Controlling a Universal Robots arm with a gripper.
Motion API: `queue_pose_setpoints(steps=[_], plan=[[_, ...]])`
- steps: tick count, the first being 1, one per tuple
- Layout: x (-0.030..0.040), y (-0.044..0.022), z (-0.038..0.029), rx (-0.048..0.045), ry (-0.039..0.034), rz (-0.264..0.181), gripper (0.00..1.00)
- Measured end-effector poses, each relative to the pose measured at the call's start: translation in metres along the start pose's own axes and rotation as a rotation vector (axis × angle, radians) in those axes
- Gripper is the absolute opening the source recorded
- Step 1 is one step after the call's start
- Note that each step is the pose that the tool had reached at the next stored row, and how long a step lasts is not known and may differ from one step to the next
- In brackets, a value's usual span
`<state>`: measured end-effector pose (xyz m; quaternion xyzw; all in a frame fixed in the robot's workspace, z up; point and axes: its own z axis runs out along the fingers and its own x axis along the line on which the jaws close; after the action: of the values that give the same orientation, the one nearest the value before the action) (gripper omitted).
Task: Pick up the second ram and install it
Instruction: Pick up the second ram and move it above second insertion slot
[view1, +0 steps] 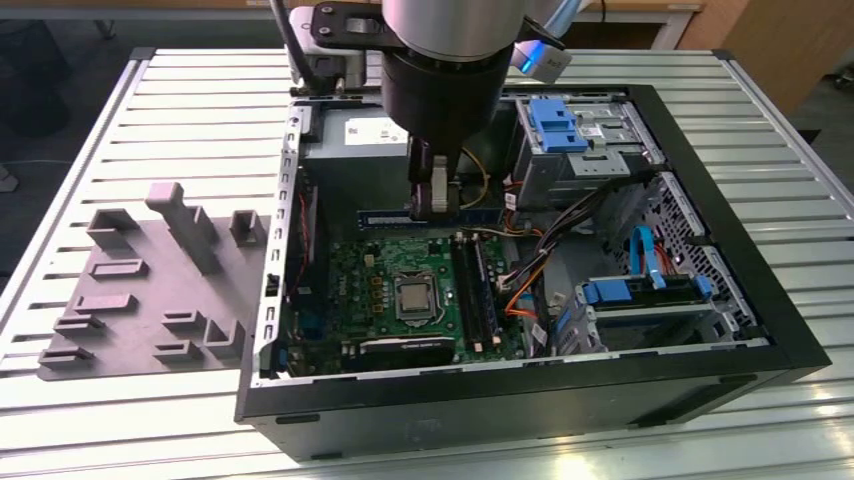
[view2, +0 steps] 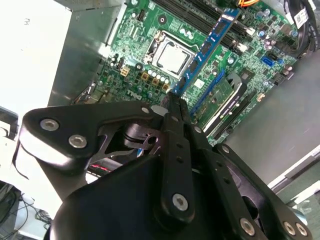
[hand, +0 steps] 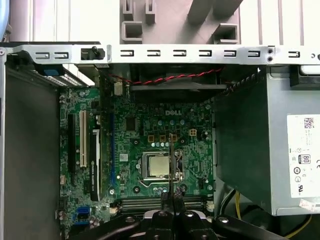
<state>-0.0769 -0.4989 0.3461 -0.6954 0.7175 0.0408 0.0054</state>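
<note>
My gripper (view1: 430, 203) hangs inside the open computer case (view1: 747, 330), shut on the second ram (view1: 387, 216). The ram is a long thin stick with dark chips on a blue-green board. In the exterior view it lies left to right above the far edge of the green motherboard (view1: 360, 280). The black slot rails (view1: 471, 290) run near to far beside the processor socket (view1: 415, 297). In the second wrist view the ram (view2: 205, 47) sticks out from my fingers (view2: 175, 107) over the board. The first wrist view shows the ram (hand: 171, 160) edge-on above the socket (hand: 156, 165).
A grey moulded tray (view1: 147, 290) with upright blocks lies at the exterior view's left of the case. Inside the case are the power supply (view1: 354, 150), blue-clipped drive bays (view1: 561, 125), cable bundles (view1: 587, 215) and a dark expansion card (view1: 394, 350). The case walls stand close around the board.
</note>
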Motion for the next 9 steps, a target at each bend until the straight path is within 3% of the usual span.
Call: queue_pose_setpoints(steps=[9], plan=[[0.0,-0.0001,0.001,0.0,0.0001,0.0,0.12]])
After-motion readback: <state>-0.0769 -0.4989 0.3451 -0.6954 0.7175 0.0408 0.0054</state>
